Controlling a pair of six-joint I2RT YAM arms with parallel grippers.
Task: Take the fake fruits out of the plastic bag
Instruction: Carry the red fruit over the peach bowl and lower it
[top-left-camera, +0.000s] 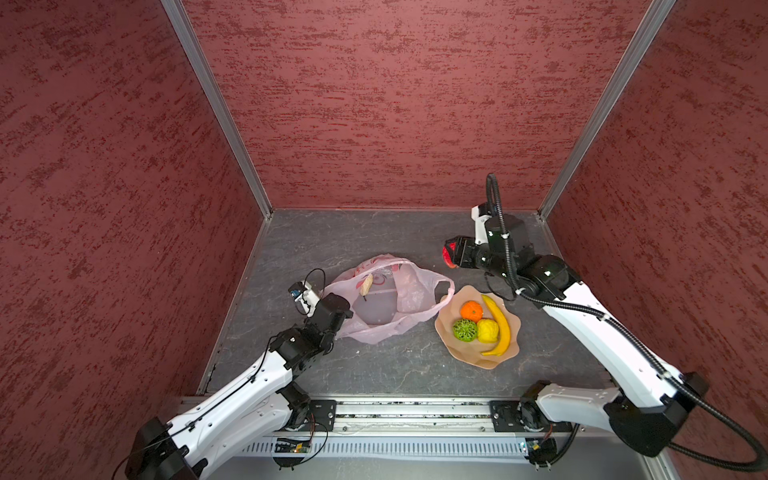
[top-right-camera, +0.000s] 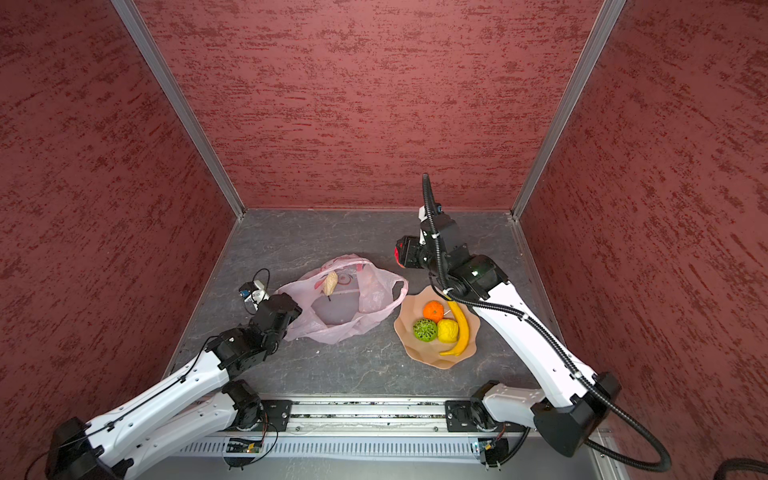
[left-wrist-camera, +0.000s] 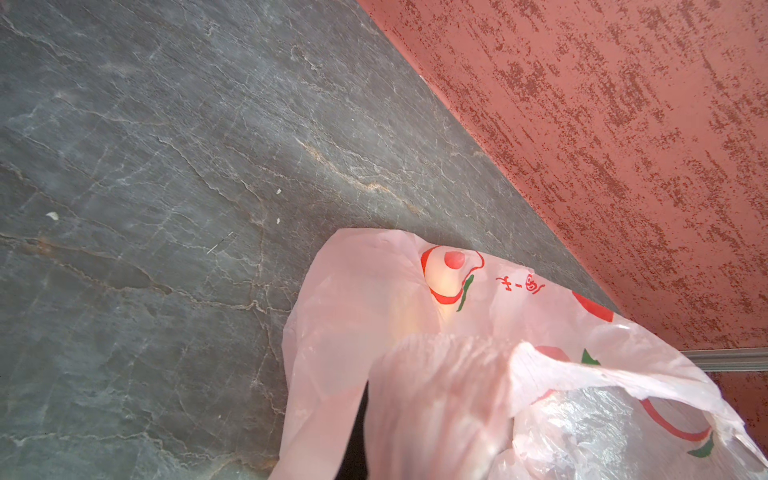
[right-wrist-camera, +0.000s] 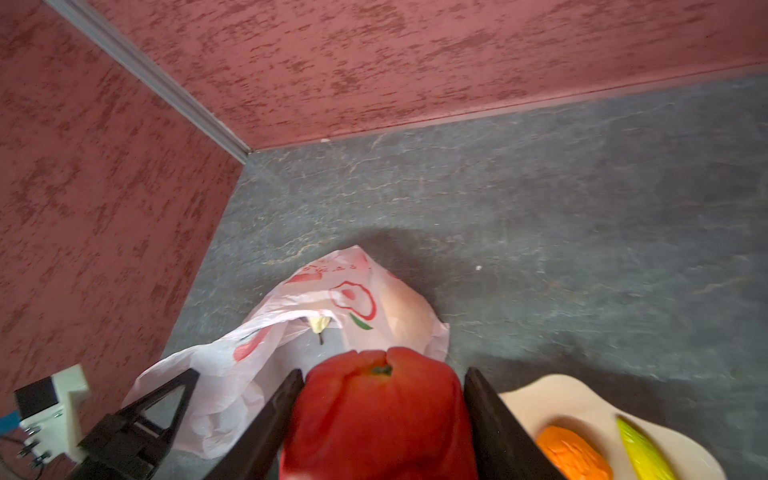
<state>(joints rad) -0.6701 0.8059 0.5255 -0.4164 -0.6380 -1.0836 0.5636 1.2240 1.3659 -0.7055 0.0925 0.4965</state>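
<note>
**Hazards.** The thin, translucent pale-pink plastic bag (top-left-camera: 415, 291) lies on the grey stone-patterned table (top-left-camera: 374, 374) with its mouth gaping. The left gripper (right-wrist-camera: 189, 376) is pinched together on the bag's near rim, and in the left wrist view the film drapes over it. If that pinch slips, the light film probably falls across the mouth and covers the contents.

The tan wavy-edged dish (top-left-camera: 469, 355) sits just beside the bag. It already carries the yellow banana (top-left-camera: 498, 328), the orange (top-left-camera: 471, 311), the yellow lumpy lemon (top-left-camera: 487, 330) and the green lattice ball (top-left-camera: 464, 330). Little bare surface is left, so a round piece set down there may roll off.

The right gripper (right-wrist-camera: 382, 374) is clamped on the red textured fruit (right-wrist-camera: 378, 415), which is outside the bag. The jaws bear on curved flanks, so a fast swing could squeeze it out.

One cream lumpy piece (top-left-camera: 366, 283) lies inside the bag against the far wall. No second one is visible.

**Arm pose.** The right arm reaches from the rail past the dish, with the wrist bent toward the middle and the fruit held off the table beyond the dish's far edge. The left arm lies low, with its wrist at the bag's near left corner.
</note>
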